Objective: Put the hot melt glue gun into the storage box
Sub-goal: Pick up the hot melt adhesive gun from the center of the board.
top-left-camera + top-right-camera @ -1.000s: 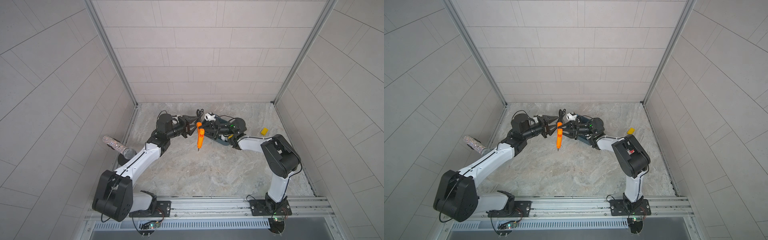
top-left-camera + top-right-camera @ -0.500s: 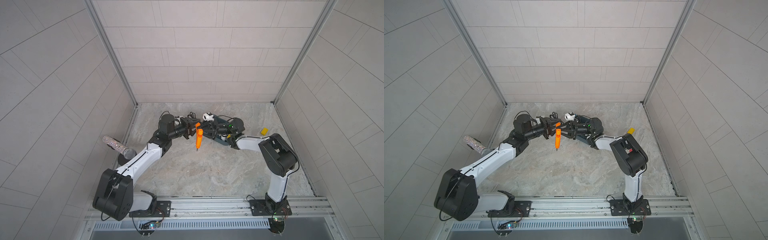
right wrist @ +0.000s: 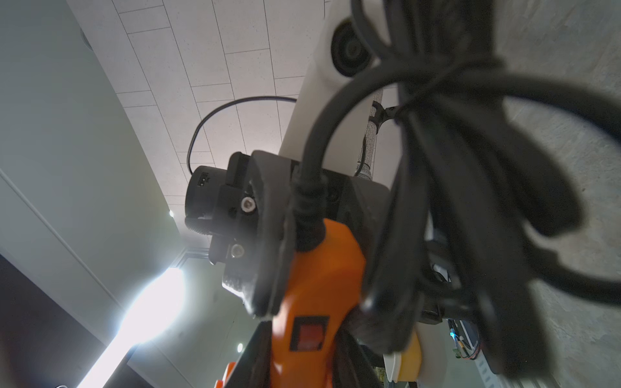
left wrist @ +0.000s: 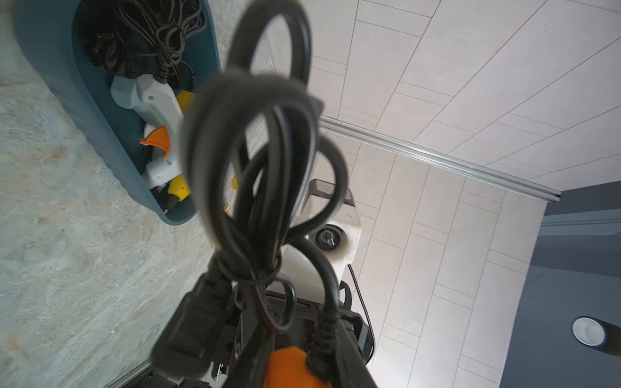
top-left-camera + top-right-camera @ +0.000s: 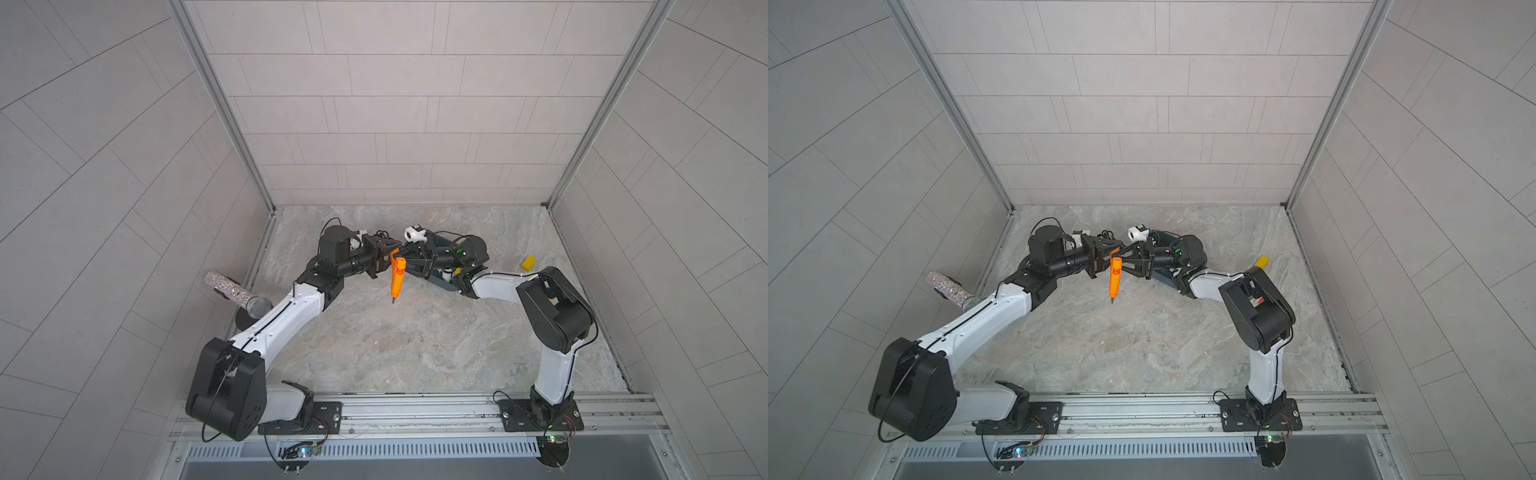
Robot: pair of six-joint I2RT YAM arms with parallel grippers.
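The orange hot melt glue gun [image 5: 397, 278] [image 5: 1114, 278] hangs nozzle down above the floor between both arms. My left gripper [image 5: 390, 261] [image 4: 295, 356] is shut on its upper end from the left. My right gripper [image 5: 404, 261] [image 3: 302, 362] holds the same end from the right, its fingers lying against the orange body [image 3: 319, 285]. The gun's bundled black cord [image 4: 262, 151] [image 3: 470, 168] loops over both wrists and hides much of each view. The dark teal storage box [image 5: 440, 283] [image 4: 84, 111] lies under the right wrist, mostly hidden in both top views.
Inside the box lie a white glue gun with an orange trigger [image 4: 158, 114], a yellow-tipped one and tangled black cords. A glittery microphone [image 5: 237, 291] stands by the left wall. A small yellow block [image 5: 528, 263] lies at the right. The white object [image 5: 413, 234] by the box is my right wrist camera.
My left gripper has moved right to the glue gun and shut on its upper end. The right gripper and the gun have stayed nearly in place.
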